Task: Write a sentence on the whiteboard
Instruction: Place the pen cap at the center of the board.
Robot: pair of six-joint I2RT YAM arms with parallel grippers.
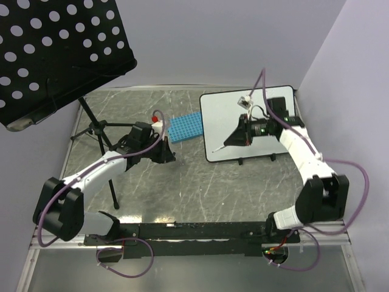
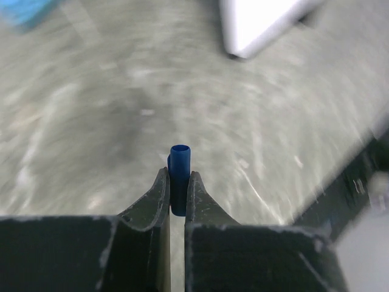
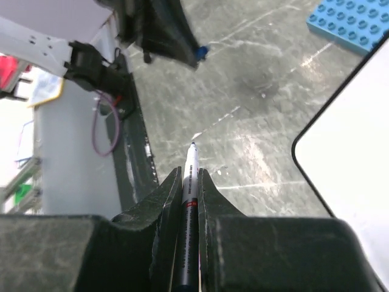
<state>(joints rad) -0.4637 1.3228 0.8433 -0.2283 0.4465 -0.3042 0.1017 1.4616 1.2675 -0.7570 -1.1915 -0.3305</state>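
**Marker poised at the board's near-left corner, right arm to write**

The whiteboard stands at the right rear of the table, its long axis running roughly left to right, and we see no writing on the face that shows. Just beside its left edge lies the blue gridded rack.

Our right gripper hangs over the board, its fingers clamped narrow around an uncapped marker. The marker's long axis slants down and toward the left-near side, so the tip sits by the board's near-left corner. From the right wrist view the tip looks to be off the board's edge, with the white surface lying to its right; we judge it is not touching.

Our left gripper is well apart, left of the board over bare table, pinched shut on the small blue cap.

We judge the coming move belongs to the right arm: carry the tip rightward and back onto the board, then lower it.
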